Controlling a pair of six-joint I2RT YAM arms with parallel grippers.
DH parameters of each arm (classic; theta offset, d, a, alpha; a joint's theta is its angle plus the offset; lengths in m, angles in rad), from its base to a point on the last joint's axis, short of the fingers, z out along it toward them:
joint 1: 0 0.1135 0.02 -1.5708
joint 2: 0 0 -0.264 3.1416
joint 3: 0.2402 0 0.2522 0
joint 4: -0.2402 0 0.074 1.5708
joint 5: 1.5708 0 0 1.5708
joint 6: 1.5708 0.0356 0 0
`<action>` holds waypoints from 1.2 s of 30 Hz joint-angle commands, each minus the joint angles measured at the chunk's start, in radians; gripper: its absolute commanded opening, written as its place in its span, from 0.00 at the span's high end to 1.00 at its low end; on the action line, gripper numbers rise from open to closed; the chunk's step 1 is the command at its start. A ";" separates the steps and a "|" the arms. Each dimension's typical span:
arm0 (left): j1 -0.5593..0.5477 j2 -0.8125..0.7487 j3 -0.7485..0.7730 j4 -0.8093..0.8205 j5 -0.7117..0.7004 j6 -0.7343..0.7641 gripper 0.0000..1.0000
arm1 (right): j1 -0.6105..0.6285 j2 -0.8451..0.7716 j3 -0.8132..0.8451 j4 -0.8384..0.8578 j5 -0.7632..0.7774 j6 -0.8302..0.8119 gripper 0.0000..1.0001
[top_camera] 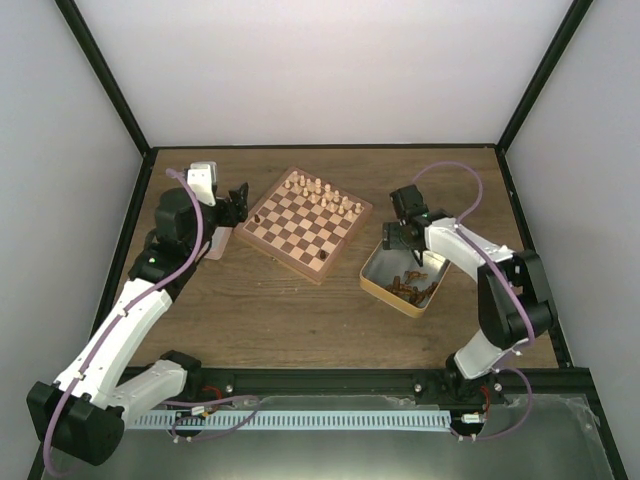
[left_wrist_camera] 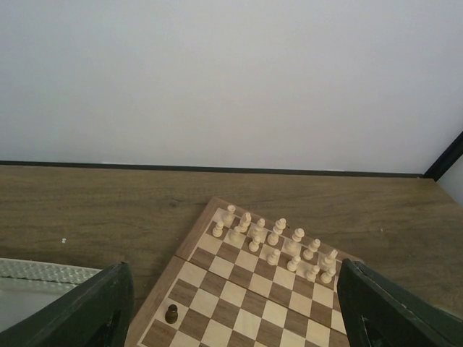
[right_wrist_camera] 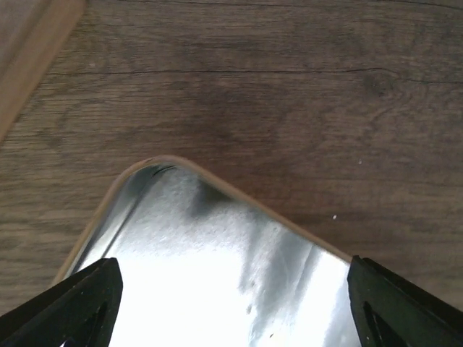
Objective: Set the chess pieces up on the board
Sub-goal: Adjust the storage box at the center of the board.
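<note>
both grippers open wide and empty, most dark pieces off the board
left gripper [top_camera: 240, 207] hangs at the left edge of the board [top_camera: 305, 224]; right gripper [top_camera: 398, 243] over a tin [top_camera: 388, 298] corner. two dark chess pieces [top_camera: 323, 256] stand on the board, the rest lie in the tin.

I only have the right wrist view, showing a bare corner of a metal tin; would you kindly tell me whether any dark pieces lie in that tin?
Observer: Yes, the dark chess pieces lie heaped in the near right part of the tin, away from the corner below the right gripper.
Operator: Thank you. Are any on the board?
Observer: Two stand on the board: a dark piece at its left corner and another dark piece toward its near corner.
</note>
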State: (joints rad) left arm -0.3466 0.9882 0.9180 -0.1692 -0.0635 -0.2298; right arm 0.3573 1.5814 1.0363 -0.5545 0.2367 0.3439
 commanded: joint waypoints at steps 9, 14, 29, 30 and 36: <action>0.003 -0.003 -0.012 0.016 0.002 0.015 0.21 | -0.121 0.127 0.067 0.040 -0.056 -0.198 0.30; 0.003 -0.002 -0.013 0.013 0.001 0.016 0.21 | -0.122 0.099 0.090 0.036 -0.054 -0.192 0.31; 0.003 -0.003 -0.015 0.013 -0.003 0.018 0.21 | -0.190 0.086 0.108 0.082 -0.049 -0.194 0.30; 0.003 -0.002 -0.015 0.013 -0.001 0.017 0.21 | -0.193 0.100 0.112 0.080 -0.055 -0.198 0.31; 0.003 -0.003 -0.015 0.010 -0.002 0.017 0.21 | -0.197 0.159 0.129 0.062 -0.079 -0.205 0.40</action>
State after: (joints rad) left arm -0.3466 0.9882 0.9138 -0.1688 -0.0658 -0.2272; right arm 0.1703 1.7084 1.1194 -0.4862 0.1753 0.1493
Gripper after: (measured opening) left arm 0.790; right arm 0.628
